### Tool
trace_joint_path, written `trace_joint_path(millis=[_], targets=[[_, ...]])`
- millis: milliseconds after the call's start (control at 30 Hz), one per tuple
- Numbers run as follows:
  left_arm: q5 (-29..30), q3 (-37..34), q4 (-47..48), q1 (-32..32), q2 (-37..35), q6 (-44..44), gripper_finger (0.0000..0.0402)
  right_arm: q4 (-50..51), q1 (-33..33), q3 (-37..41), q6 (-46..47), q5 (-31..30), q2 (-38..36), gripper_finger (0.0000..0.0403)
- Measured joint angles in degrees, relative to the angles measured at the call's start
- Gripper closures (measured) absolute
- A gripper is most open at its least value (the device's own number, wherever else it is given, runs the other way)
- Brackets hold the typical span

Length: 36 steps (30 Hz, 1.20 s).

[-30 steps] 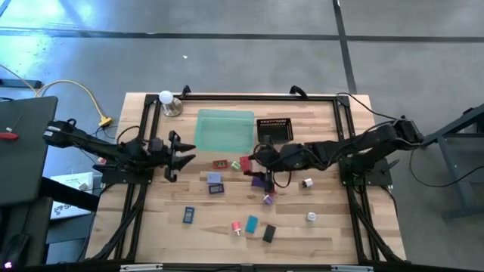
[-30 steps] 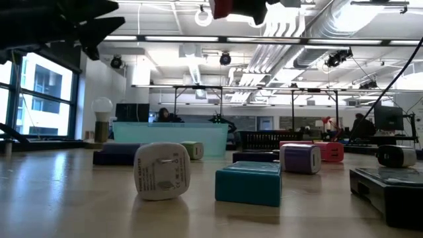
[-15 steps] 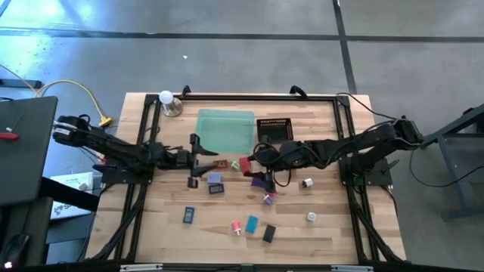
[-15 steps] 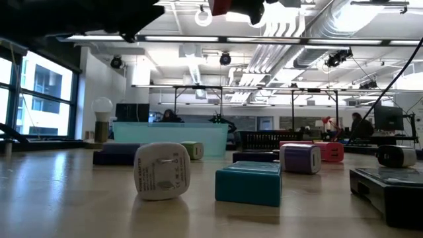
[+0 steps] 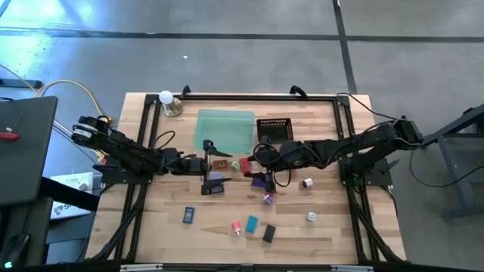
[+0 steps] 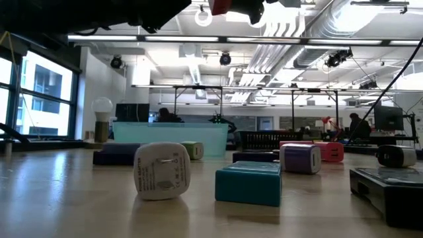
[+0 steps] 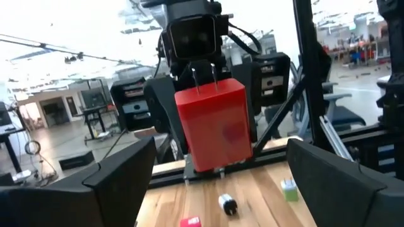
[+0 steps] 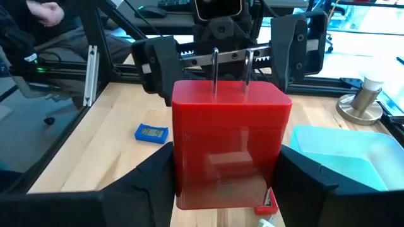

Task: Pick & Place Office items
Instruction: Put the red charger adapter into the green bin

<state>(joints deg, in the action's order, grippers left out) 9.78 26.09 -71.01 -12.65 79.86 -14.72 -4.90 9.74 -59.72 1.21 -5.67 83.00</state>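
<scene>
Red is the colour at the centre of things: a red plug block [image 5: 245, 164] with two metal prongs sits clamped in the right hand [image 5: 249, 165], raised above the wooden surface [image 5: 325, 227] just in front of the translucent green tray [image 5: 224, 129] and beside the black mesh basket [image 5: 274, 129]. In the high view the left hand [image 5: 211, 162] has reached much farther toward the middle than a second ago, when it hung near the left frame rail; now its fingers stand spread wide, one either side of a small red item [image 5: 220, 163] and a purple block [image 5: 215, 179]; I cannot tell whether they touch. The right arm has not shifted. Teal, black, pink and white pieces lie scattered nearer the front edge. In the low view a white adapter [image 6: 162, 170], a teal block [image 6: 248, 184] and a purple-and-white cube [image 6: 301, 158] rest on the boards, and the dark left arm now covers more of the upper edge. The left wrist view faces the red block between its own parted fingers [image 7: 120, 183]. The right wrist view shows the block glossy, boxy, prongs pointing away, pinched at its sides.
</scene>
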Motion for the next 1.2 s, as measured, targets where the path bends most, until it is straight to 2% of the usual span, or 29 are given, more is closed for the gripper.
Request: trace_joint_path(millis=[533, 967, 1200], targets=[[1.3, 0.3, -3.0, 2.7, 0.5, 8.6, 0.0050, -9.6, -0.7, 0.0, -7.4, -1.7, 4.9, 0.0204], [0.0, 1.2, -4.1, 2.9, 2.5, 8.1, 0.0050, -11.6, -2.6, 0.1, -7.2, 1.0, 5.4, 0.0204], [-3.5, 1.6, -6.1, 1.9, 3.9, 4.2, 0.0050, -12.2, -2.5, 0.1, -7.1, 1.6, 5.4, 0.0204]])
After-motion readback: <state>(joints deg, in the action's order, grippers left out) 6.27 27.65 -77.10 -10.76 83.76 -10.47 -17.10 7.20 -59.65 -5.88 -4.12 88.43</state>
